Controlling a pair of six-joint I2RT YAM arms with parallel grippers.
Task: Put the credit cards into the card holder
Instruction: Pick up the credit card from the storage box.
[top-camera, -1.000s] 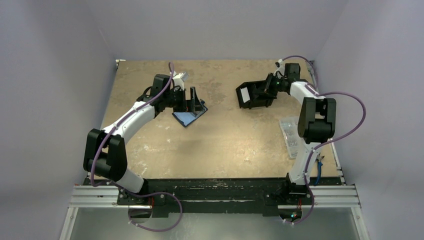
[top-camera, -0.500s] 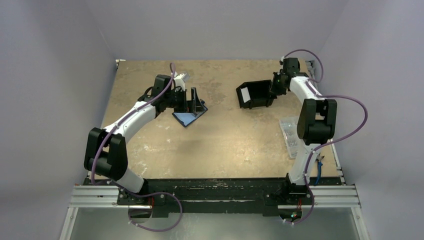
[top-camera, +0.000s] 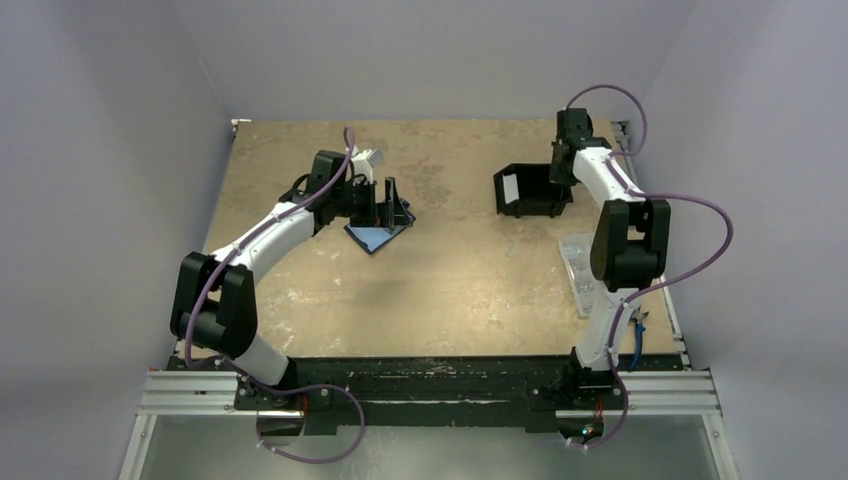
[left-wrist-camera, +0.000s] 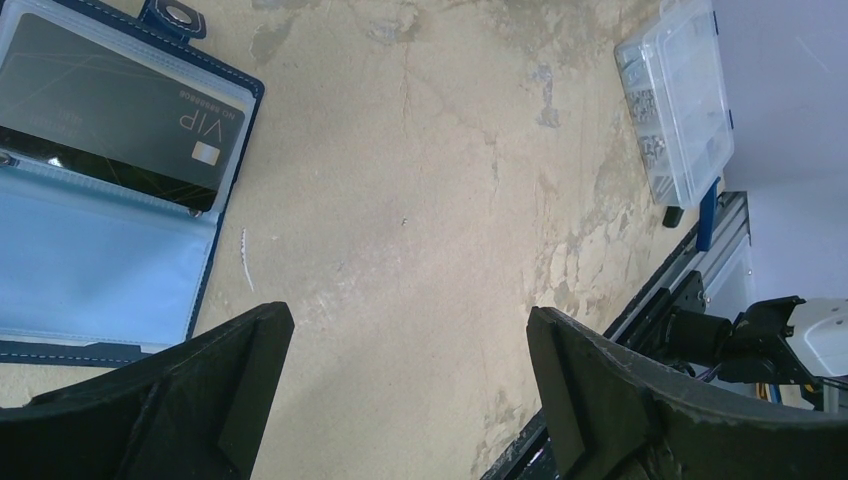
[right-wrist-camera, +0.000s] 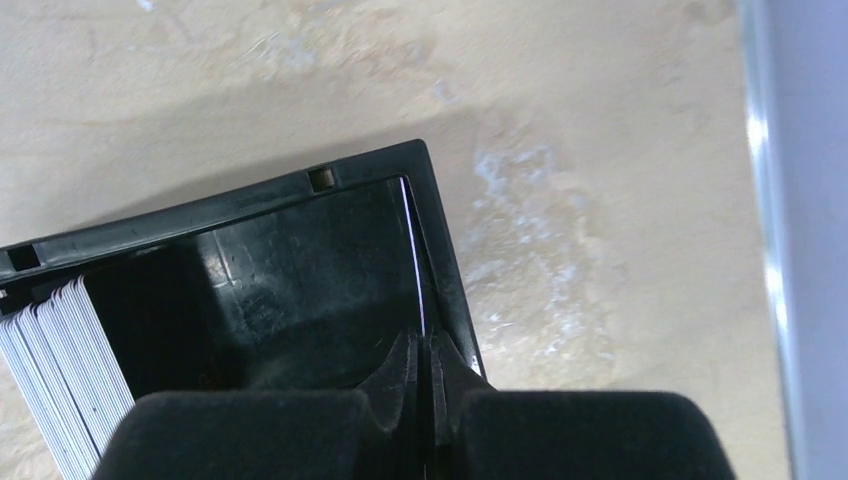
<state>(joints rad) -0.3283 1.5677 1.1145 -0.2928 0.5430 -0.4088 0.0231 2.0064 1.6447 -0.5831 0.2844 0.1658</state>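
Observation:
The navy card holder (top-camera: 375, 237) lies open on the table. In the left wrist view (left-wrist-camera: 90, 260) a black VIP card (left-wrist-camera: 120, 110) sits in its upper clear sleeve. My left gripper (top-camera: 390, 205) hovers just above and beside it, open and empty (left-wrist-camera: 408, 322). My right gripper (top-camera: 557, 170) is at the right end of the black open-sided box (top-camera: 530, 190). In the right wrist view it is shut (right-wrist-camera: 425, 345) on a thin card (right-wrist-camera: 412, 250), seen edge-on against the box's right wall. A stack of pale cards (right-wrist-camera: 55, 370) stands at the box's left end.
A clear plastic compartment box (top-camera: 580, 270) lies at the table's right edge, below the black box; it also shows in the left wrist view (left-wrist-camera: 680, 95). Grey walls enclose the table. The aluminium rail (top-camera: 430, 395) runs along the near edge.
My right gripper has swung right. The black box has shifted right and turned with it. The left arm has barely moved.

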